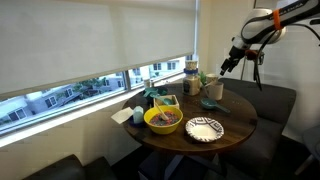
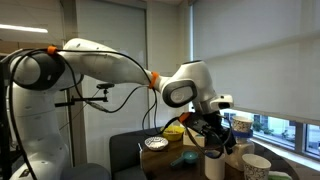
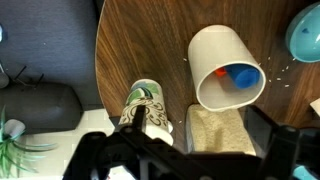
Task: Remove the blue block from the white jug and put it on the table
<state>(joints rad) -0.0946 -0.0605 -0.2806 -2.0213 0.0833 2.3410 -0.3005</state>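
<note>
The white jug [image 3: 227, 65] stands on the round dark brown table [image 3: 140, 50]. The blue block [image 3: 243, 76] lies inside the jug beside a small orange piece. In the wrist view my gripper [image 3: 195, 152] is open and empty, its fingers spread at the bottom of the picture, short of the jug's mouth. In both exterior views the gripper [image 1: 228, 63] [image 2: 214, 135] hangs above the jug [image 1: 213, 91] [image 2: 215, 165] without touching it.
A green-patterned white cup [image 3: 148, 105] and a beige jar [image 3: 220, 132] lie under the gripper. A blue dish [image 3: 305, 35] sits beyond the jug. A yellow bowl [image 1: 163, 118] and a patterned plate [image 1: 204, 129] are on the table. A window sill is behind.
</note>
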